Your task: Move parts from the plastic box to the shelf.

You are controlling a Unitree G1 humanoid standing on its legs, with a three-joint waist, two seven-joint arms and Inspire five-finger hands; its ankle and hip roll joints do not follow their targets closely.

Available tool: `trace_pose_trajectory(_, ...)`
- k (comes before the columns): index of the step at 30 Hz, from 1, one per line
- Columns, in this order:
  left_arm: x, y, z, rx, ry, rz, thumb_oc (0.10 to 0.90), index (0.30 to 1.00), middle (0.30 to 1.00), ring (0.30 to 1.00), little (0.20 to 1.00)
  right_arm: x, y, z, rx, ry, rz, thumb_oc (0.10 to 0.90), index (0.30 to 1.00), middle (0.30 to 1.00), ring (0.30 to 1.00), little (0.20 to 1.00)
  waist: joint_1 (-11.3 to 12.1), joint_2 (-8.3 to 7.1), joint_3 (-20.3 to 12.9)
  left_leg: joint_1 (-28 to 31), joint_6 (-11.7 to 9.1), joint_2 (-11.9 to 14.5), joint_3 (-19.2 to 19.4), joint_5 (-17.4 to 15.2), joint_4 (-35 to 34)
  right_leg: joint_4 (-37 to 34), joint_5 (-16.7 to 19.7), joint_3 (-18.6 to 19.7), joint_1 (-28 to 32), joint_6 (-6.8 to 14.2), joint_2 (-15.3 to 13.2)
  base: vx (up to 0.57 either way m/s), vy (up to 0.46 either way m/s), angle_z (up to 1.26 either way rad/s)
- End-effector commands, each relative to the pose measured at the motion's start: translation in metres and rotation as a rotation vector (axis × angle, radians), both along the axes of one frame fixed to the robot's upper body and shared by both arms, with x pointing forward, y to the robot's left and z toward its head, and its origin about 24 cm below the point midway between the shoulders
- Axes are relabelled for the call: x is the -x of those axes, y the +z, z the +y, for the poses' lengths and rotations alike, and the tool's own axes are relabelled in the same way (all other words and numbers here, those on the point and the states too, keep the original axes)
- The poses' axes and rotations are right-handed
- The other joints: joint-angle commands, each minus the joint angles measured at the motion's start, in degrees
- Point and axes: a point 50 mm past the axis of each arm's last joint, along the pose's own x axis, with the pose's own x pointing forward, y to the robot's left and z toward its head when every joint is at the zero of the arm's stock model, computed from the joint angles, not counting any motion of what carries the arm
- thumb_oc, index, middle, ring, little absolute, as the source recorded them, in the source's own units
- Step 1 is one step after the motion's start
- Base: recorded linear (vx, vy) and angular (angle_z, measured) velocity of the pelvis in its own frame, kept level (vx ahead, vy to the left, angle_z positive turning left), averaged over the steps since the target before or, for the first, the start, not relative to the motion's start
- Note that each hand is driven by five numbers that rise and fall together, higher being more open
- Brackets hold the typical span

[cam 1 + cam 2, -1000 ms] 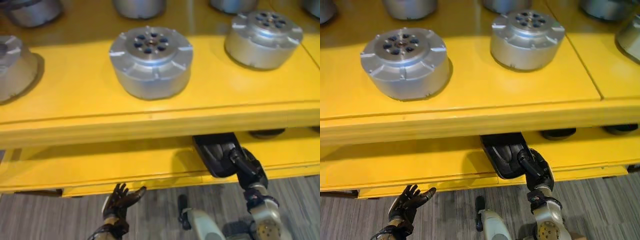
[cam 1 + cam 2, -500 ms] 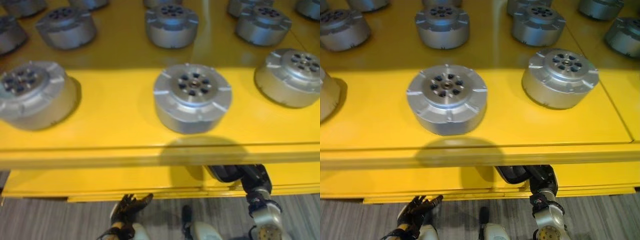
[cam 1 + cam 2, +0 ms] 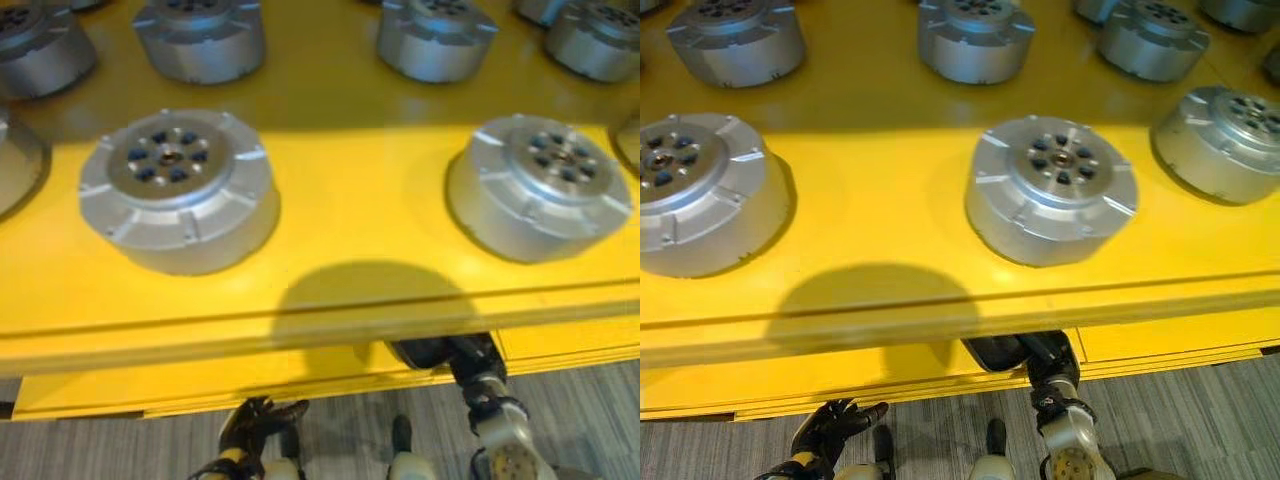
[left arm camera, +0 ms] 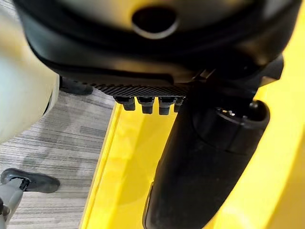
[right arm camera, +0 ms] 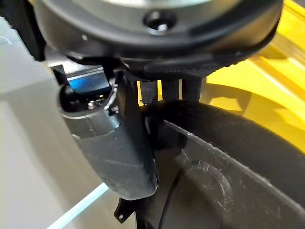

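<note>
Left eye view: the yellow painted shelf (image 3: pixel 360 215) carries round silver-grey metal parts with rings of dark holes on top. One part (image 3: pixel 178 188) sits near the front edge on the left, another (image 3: pixel 537 187) near the front on the right, well apart from it, and more stand in a row behind. Below the front edge, the left hand (image 3: pixel 258 424) hangs over the grey striped floor (image 3: pixel 340 430), its dark fingers loosely spread and holding nothing. On the right, the right hand (image 3: pixel 470 362) reaches under the top board, wrapped on a black rounded part (image 3: pixel 425 350) that pokes out just beneath the edge, over the lower yellow shelf level (image 3: pixel 200 385).

Right eye view: same scene. The front part (image 3: pixel 1052 188) sits mid-shelf, and a neighbour (image 3: pixel 702 190) sits to the left. The left hand (image 3: pixel 830 428) is down low with relaxed, open fingers. The right hand (image 3: pixel 1048 360) is up against the black part (image 3: pixel 992 351) under the shelf edge.

Left wrist view: the left hand (image 4: pixel 157 102) shows straight dark fingertips with nothing between them, above yellow shelf surface (image 4: pixel 126 157) and grey floor (image 4: pixel 57 143).

Right wrist view: the right hand (image 5: pixel 114 138) has its thumb and fingers curled round the black rounded part (image 5: pixel 224 167), pressed close against it, with yellow shelf (image 5: pixel 248 90) beyond.
</note>
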Motion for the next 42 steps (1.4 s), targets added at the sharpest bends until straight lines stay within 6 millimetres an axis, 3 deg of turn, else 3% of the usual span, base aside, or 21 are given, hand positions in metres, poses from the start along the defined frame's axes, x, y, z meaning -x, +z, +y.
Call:
trace_pose_trajectory(1, -0.082, 0.114, 0.015, -0.063, 0.017, -0.674, 0.9, 1.0, 1.0, 1.0, 1.0, -0.023, 0.054, -0.016, 0.023, -0.063, -0.284, 0.4, 0.3, 0.3, 0.3, 0.3, -0.66, -0.62, -1.52, -1.6, -3.01, 5.45, -4.09, -8.85, 16.11, 14.02, -5.68, 1.69, -2.75, 1.02, -2.61, -0.13, -0.039, 0.26)
trace_pose_trajectory(5, -0.087, 0.122, 0.013, -0.057, 0.013, -0.705, 0.9, 1.0, 1.0, 1.0, 1.0, -0.03, 0.059, -0.013, 0.01, -0.057, -0.293, 0.4, 0.3, 0.3, 0.3, 0.3, 0.11, -0.48, 1.33, -6.27, -3.53, 7.43, -6.71, -14.17, 27.37, 27.62, -12.31, 3.25, -8.12, -0.8, -2.26, -0.13, -0.068, 0.28)
trace_pose_trajectory(7, -0.089, 0.125, 0.012, -0.053, 0.012, -0.717, 0.9, 1.0, 1.0, 1.0, 1.0, -0.033, 0.061, -0.014, 0.015, -0.057, -0.296, 0.4, 0.3, 0.3, 0.3, 0.3, 0.38, -0.45, 2.13, -7.79, -3.49, 7.92, -7.46, -15.4, 29.7, 30.73, -13.92, 3.58, -9.83, -1.17, -2.23, -0.15, -0.083, 0.06)
trace_pose_trajectory(8, -0.09, 0.125, 0.012, -0.048, 0.021, -0.716, 0.9, 1.0, 1.0, 1.0, 1.0, -0.039, 0.067, -0.014, 0.017, -0.064, -0.313, 0.4, 0.3, 0.3, 0.3, 0.3, 0.84, -0.34, 3.46, -10.99, -3.36, 8.85, -8.99, -17.72, 34.71, 36.71, -16.96, 4.0, -13.41, -1.71, -2.25, -0.12, -0.07, 0.08)
trace_pose_trajectory(14, -0.091, 0.123, 0.007, -0.016, 0.041, -0.698, 0.9, 1.0, 1.0, 1.0, 1.0, -0.053, 0.079, -0.011, -0.015, -0.096, -0.343, 0.4, 0.3, 0.3, 0.3, 0.3, 1.83, 0.37, 6.07, -20.01, -2.79, 8.54, -12.16, -21.04, 43.82, 46.68, -21.1, 4.15, -22.35, -2.88, -2.2, -0.16, -0.111, 0.08)
trace_pose_trajectory(17, -0.091, 0.124, 0.004, -0.001, 0.047, -0.695, 0.9, 1.0, 1.0, 1.0, 1.0, -0.065, 0.094, -0.007, -0.006, -0.103, -0.382, 0.4, 0.3, 0.3, 0.3, 0.3, 2.35, 0.88, 7.46, -26.63, -2.79, 8.02, -13.42, -22.59, 49.04, 52.05, -23.33, 4.71, -29.23, -3.46, -2.09, -0.15, -0.1, 0.22)
trace_pose_trajectory(21, -0.092, 0.124, 0.002, 0.008, 0.054, -0.691, 0.9, 1.0, 1.0, 1.0, 1.0, -0.075, 0.107, -0.008, 0.003, -0.129, -0.406, 0.4, 0.3, 0.3, 0.3, 0.3, 2.71, 1.32, 8.34, -30.58, -2.66, 7.74, -13.98, -23.1, 51.48, 54.32, -23.81, 5.26, -33.16, -3.93, -2.19, -0.08, -0.049, 0.05)
trace_pose_trajectory(22, -0.092, 0.124, 0.0, 0.016, 0.054, -0.689, 0.9, 1.0, 1.0, 1.0, 1.0, -0.083, 0.117, -0.004, 0.009, -0.126, -0.434, 0.4, 0.3, 0.3, 0.3, 0.3, 2.98, 1.61, 8.81, -32.59, -2.48, 7.36, -14.32, -23.28, 52.55, 55.21, -24.07, 5.48, -35.01, -4.22, -2.27, 0.03, -0.04, -0.01)
trace_pose_trajectory(24, -0.092, 0.123, -0.003, 0.024, 0.05, -0.677, 0.9, 1.0, 1.0, 1.0, 1.0, -0.091, 0.127, 0.001, -0.013, -0.129, -0.454, 0.4, 0.3, 0.3, 0.3, 0.3, 3.24, 1.82, 9.28, -33.49, -2.51, 7.38, -14.41, -25.25, 53.95, 56.75, -25.78, 5.87, -36.32, -4.07, -2.43, 0.02, -0.04, -0.03)
trace_pose_trajectory(29, -0.093, 0.123, -0.012, 0.041, 0.018, -0.666, 0.9, 1.0, 1.0, 1.0, 1.0, -0.119, 0.156, -0.007, -0.003, -0.207, -0.46, 0.4, 0.3, 0.3, 0.3, 0.3, 4.05, 2.18, 10.12, -35.25, -2.21, 6.94, -14.29, -25.55, 54.23, 57.28, -25.86, 6.43, -38.52, -4.31, -2.48, -0.01, 0.001, -0.02)
trace_pose_trajectory(34, -0.094, 0.123, -0.016, 0.052, 0.014, -0.658, 0.9, 1.0, 1.0, 1.0, 1.0, -0.137, 0.166, 0.0, -0.057, -0.247, -0.429, 0.4, 0.3, 0.3, 0.3, 0.3, 4.47, 2.54, 10.73, -35.0, -2.02, 6.82, -13.84, -25.97, 54.24, 57.01, -25.73, 6.66, -38.32, -4.4, -2.32, 0.0, 0.029, -0.04)
trace_pose_trajectory(42, -0.101, 0.12, -0.026, 0.075, 0.015, -0.637, 0.9, 1.0, 1.0, 1.0, 1.0, -0.152, 0.163, 0.038, -0.288, -0.253, -0.366, 0.4, 0.3, 0.3, 0.3, 0.3, 4.25, 3.14, 11.3, -34.87, -1.56, 6.35, -13.55, -27.3, 55.35, 57.25, -26.09, 7.16, -38.09, -4.45, -2.12, 0.01, 0.034, -0.04)
